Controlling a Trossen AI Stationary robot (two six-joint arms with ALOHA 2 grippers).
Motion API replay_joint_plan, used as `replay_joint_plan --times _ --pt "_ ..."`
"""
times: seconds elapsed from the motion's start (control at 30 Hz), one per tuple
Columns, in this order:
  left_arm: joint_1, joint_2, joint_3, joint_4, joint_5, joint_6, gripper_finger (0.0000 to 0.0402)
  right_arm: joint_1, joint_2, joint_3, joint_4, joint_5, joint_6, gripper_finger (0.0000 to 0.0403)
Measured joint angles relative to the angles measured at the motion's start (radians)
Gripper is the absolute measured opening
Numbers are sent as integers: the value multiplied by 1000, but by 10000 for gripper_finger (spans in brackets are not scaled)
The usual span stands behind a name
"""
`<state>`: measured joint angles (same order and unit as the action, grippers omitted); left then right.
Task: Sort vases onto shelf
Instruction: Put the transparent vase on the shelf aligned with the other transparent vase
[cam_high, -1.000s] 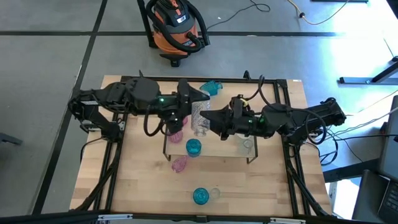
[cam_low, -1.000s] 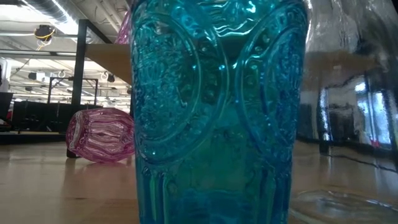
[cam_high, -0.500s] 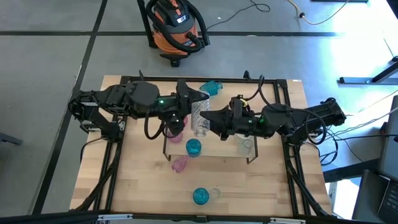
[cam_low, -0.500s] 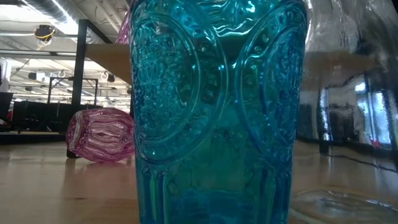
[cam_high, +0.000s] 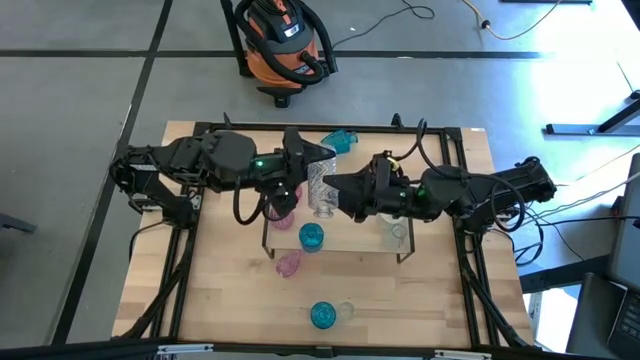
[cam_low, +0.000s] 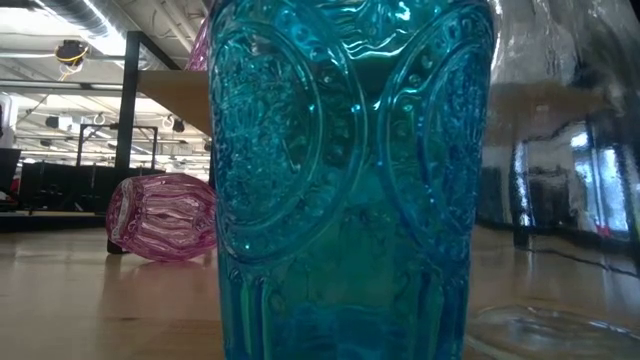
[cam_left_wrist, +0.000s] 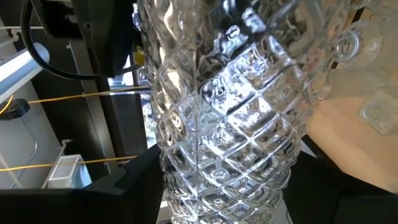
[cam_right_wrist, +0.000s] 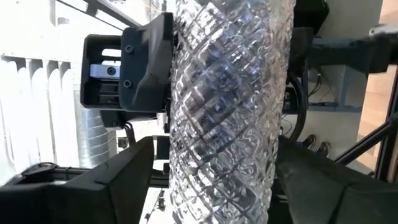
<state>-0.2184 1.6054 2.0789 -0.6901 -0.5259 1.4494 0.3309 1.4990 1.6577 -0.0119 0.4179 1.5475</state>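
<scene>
both dark arms meet over the middle of the table, at the far edge of the low light-wood shelf with thin dark end brackets. between them stands a tall clear glass vase with a diamond-cut pattern, upright. the left pincer reaches in from the left and its dark fingers sit on either side of the vase in the left wrist view, seemingly gripping it, though actual contact is hard to confirm. the right pincer comes from the right; in the right wrist view its fingers flank the same vase with a visible gap on each side, so it stands open around the glass rather than clamped on it.

on the shelf, a teal-blue glass vase stands near the front edge, a pink glass vase sits partly under the left arm, and a small clear glass vase stands towards the right end. another teal-blue vase lies on the table behind the shelf. a pink ribbed vase lies on its side on the table just in front of the shelf. nearer the front edge of the table, an embossed teal-blue vase stands with a clear glass piece just beside it; this teal vase fills the low view.

an orange and black shop vacuum sits on the floor beyond the table.
</scene>
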Motion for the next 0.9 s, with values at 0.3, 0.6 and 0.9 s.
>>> replay_joint_plan --times 0.3,0.6,0.9 --pt "11 0 0 4 -63 -71 252 2 -16 0 0 6 -150 302" --pt "11 0 0 -13 -122 -126 252 3 -92 0 -178 35 -353 302" --pt "11 -15 0 -6 -105 -458 252 3 -162 0 -304 69 -776 303"
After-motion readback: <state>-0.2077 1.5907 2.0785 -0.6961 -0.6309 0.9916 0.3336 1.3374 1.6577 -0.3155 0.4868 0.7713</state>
